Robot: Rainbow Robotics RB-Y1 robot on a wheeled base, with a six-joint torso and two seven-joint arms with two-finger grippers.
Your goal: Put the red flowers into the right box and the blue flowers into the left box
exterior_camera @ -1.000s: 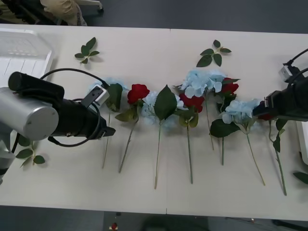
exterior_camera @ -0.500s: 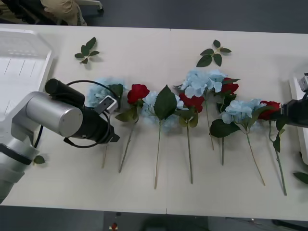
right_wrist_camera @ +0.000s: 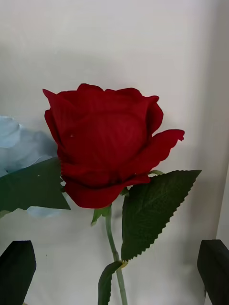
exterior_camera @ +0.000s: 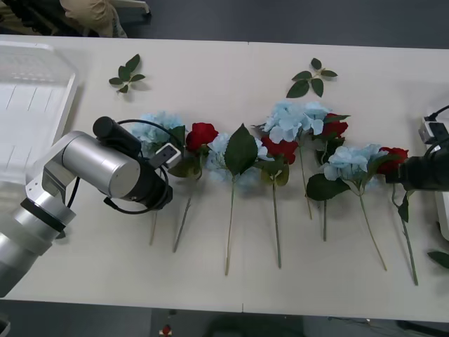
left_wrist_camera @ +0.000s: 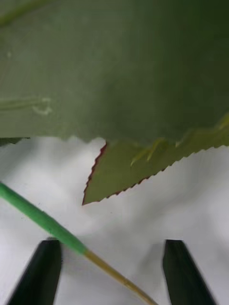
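Fingers on both arms are black and spread apart, nothing gripped. Left fingers (left_wrist_camera: 47,271) straddle a thin green stem (left_wrist_camera: 43,220) that turns tan toward its end, stem lying on the white table (exterior_camera: 210,77), big serrated green leaves (left_wrist_camera: 138,167) just ahead of them.

Left to right on the table: large white translucent ribbed plastic tray, the left box (exterior_camera: 31,105), sits at the far left edge. Silver left arm reaches in from the lower left; left gripper (exterior_camera: 170,160) is low over the stems between the leftmost pale-blue flower cluster (exterior_camera: 156,128) and the first deep-red rose (exterior_camera: 202,133). Rest of the blue flowers (exterior_camera: 295,119) and red flowers (exterior_camera: 283,149) lie in a row mid-table, heads away from the robot, stems toward it. Two loose green leaf sprigs (exterior_camera: 126,74) lie beyond the row.

Right gripper (right_wrist_camera: 117,271) is at the right edge, pointed at the last red rose (right_wrist_camera: 102,143), which lies just beside a blue cluster (exterior_camera: 349,161). Rose stem runs between the right fingers (right_wrist_camera: 16,271) without touching either. White rim of the right box (exterior_camera: 442,210) shows at the far right edge, beside the right arm.
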